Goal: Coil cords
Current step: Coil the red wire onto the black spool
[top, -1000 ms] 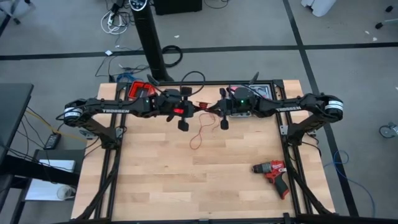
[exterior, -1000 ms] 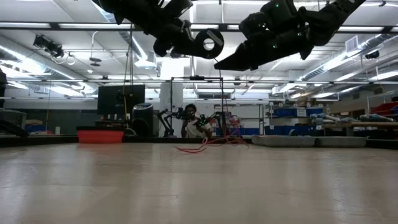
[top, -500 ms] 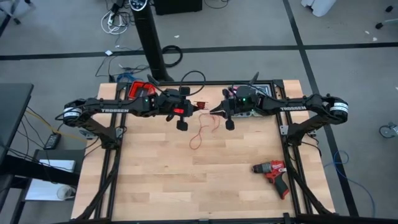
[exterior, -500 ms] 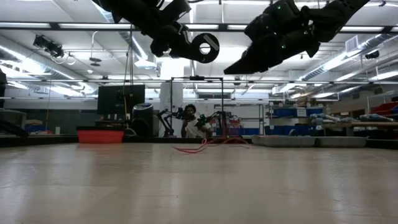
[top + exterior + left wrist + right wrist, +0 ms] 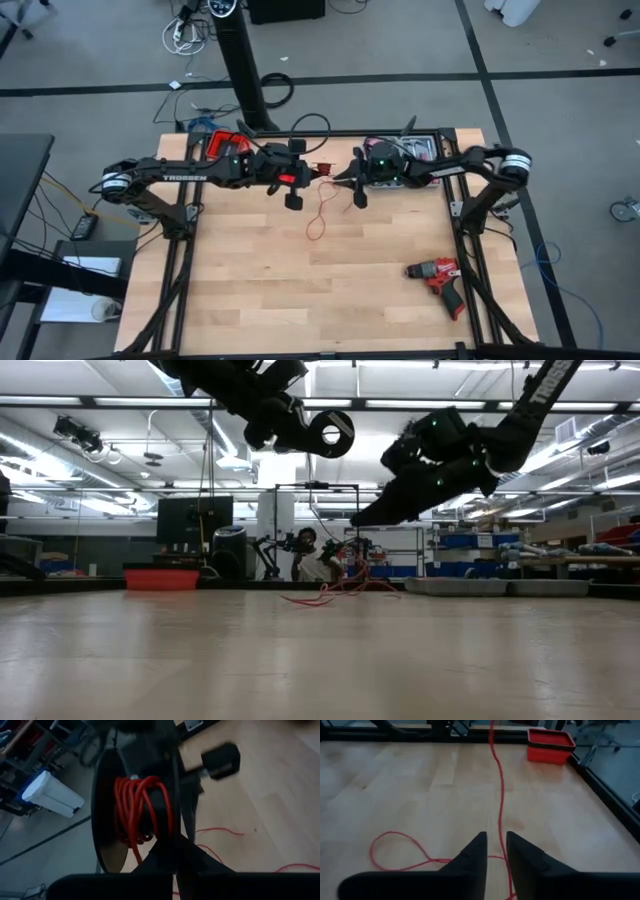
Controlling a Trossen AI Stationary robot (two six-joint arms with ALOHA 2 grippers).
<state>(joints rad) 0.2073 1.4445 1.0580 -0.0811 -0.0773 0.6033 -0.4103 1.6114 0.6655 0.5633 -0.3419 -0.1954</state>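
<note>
A: Where is the cord (image 5: 318,212)?

B: Most of its loose length lies in thin red loops on the wooden table (image 5: 300,290), near the far edge and between the two arms. One end is wound in red turns around a dark spool (image 5: 137,812) seen in the left wrist view. From there a strand hangs down to the loops on the wood.

A: And the left gripper (image 5: 296,178)?

B: It hangs above the far middle of the table, fingers pressed together. The wound cord sits right in front of them; whether they pinch it cannot be told.

A: The right gripper (image 5: 352,184)?

B: It faces the left one from the other side, raised above the table. Its fingers (image 5: 470,857) stand a little apart. In the right wrist view the red strand runs through the gap between them, but nothing is clamped.

A: Anything else on the table?

B: A red drill (image 5: 438,279) lies near the right front corner, well apart from the cord. A red tray (image 5: 551,745) sits at the far left corner.
</note>
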